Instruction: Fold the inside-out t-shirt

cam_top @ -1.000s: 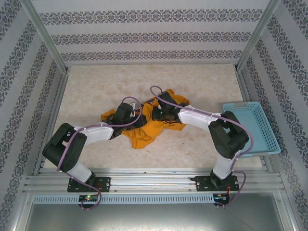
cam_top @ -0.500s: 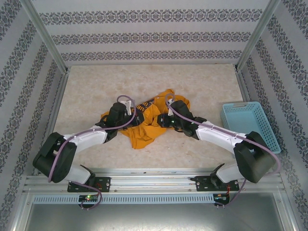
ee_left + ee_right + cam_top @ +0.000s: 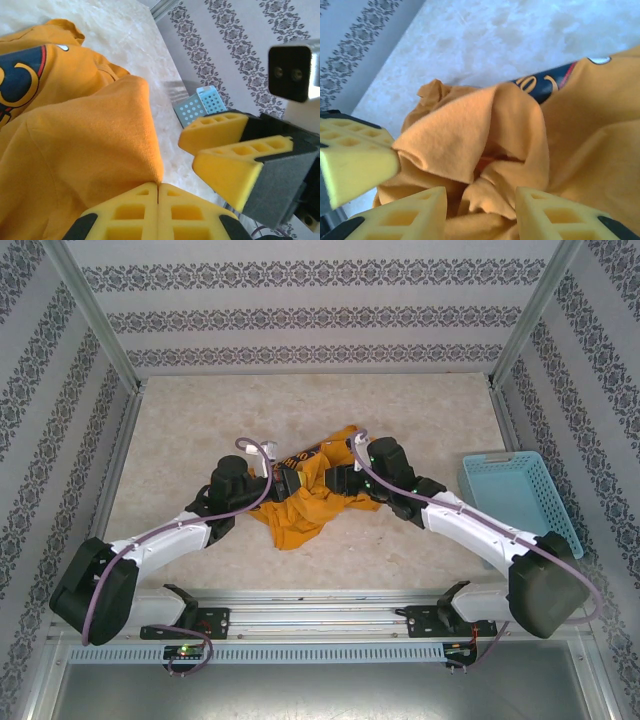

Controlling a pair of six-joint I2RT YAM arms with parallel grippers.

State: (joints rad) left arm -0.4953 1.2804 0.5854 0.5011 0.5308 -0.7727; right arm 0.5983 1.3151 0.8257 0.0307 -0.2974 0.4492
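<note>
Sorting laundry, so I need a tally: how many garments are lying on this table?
1: the mustard-orange cloth t-shirt, crumpled near the middle of the pale marbled table. Its bunched folds could hide something smaller underneath.

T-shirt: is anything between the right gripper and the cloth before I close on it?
Nothing visible. The right gripper is open, with bunched folds of the t-shirt directly at its fingertips. The left gripper, shut on a fold edge, sits close beside it, so watch for contact. The light-blue basket lies well off to the side.
</note>
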